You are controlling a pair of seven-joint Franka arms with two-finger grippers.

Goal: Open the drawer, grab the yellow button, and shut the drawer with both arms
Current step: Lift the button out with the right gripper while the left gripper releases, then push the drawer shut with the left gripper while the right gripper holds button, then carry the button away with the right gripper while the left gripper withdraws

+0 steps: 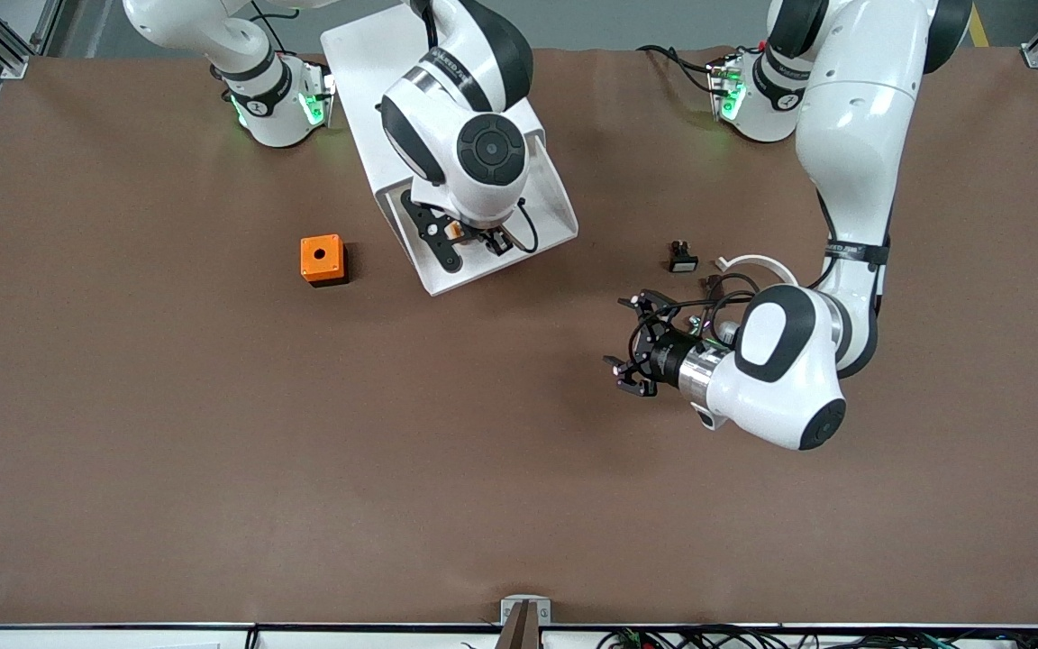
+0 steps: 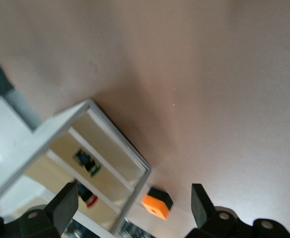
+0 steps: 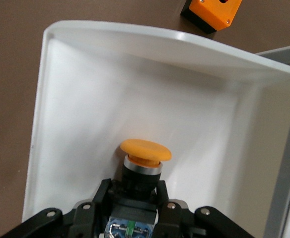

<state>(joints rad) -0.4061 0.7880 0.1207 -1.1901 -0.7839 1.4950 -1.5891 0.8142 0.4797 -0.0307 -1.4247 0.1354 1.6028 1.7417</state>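
Note:
The white drawer (image 1: 548, 214) stands pulled out of its white cabinet (image 1: 361, 63) toward the front camera. My right gripper (image 1: 465, 238) hangs over the open drawer, shut on the button (image 1: 454, 231). In the right wrist view the button's orange cap (image 3: 146, 150), black body and blue end sit between the fingers (image 3: 164, 194) of the right gripper (image 3: 133, 194), above the drawer's white floor (image 3: 85, 114). My left gripper (image 1: 627, 335) is open and empty over the table toward the left arm's end. It also shows in the left wrist view (image 2: 134, 208).
An orange cube box (image 1: 321, 259) with a hole sits beside the drawer toward the right arm's end; it also shows in both wrist views (image 2: 156, 204) (image 3: 214, 12). A small black part with a white face (image 1: 682, 259) lies near the left gripper.

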